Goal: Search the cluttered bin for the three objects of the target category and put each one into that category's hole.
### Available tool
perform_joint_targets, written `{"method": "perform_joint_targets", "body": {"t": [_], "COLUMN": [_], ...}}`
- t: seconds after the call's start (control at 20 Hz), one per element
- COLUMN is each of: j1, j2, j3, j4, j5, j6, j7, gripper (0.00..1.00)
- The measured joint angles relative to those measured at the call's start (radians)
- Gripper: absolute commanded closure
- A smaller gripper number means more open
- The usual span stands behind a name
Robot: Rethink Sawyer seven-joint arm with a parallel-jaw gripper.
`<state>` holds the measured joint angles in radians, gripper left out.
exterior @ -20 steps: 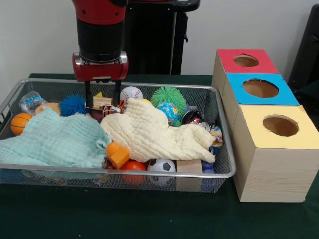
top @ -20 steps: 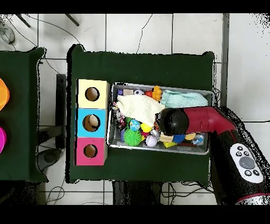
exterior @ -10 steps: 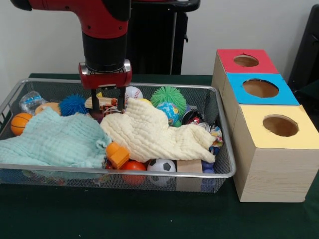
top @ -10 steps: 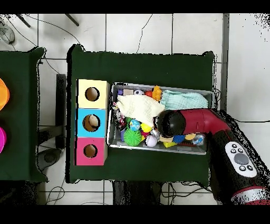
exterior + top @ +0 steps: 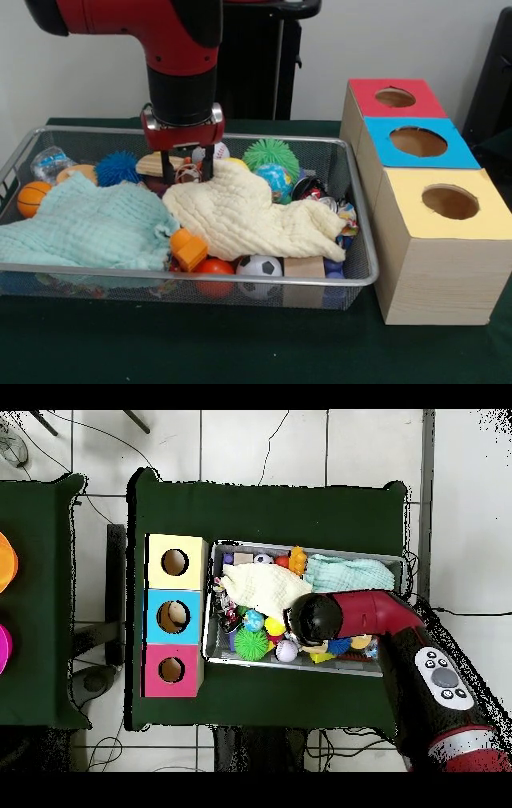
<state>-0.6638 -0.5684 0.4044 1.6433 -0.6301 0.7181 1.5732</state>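
The bin (image 5: pixel 356 208) is packed: a cream cloth (image 5: pixel 240 212) and a mint cloth (image 5: pixel 84 224) cover its middle and front, with balls crowding the back and the front wall. The pincer (image 5: pixel 186 172) stands open at the cream cloth's back edge, toys close on both sides. Above the three boxes (image 5: pixel 432 200) the holes lie unobstructed; the table (image 5: pixel 240 344) in front is bare.

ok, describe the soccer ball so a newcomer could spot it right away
Start at the wire-mesh bin in the front view and follow its near wall. The soccer ball sits against that wall, just below the cream cloth, between an orange ball and a wooden block. Only it is white with black patches.
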Motion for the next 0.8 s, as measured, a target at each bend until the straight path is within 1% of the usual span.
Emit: {"method": "perform_joint_targets", "body": {"t": [0.45,0.5,0.8], "j1": [0.007,0.009,0.01], "j2": [0.017,0.02,0.022], "j3": [-0.007,-0.014,-0.02], "j4": [0.0,-0.001,-0.002], "j5": [0.0,0.0,0.0], "j6": [0.0,0.0,0.0], "j7": [0.0,0.0,0.0], "gripper": [0.0,1.0,1.0]}}
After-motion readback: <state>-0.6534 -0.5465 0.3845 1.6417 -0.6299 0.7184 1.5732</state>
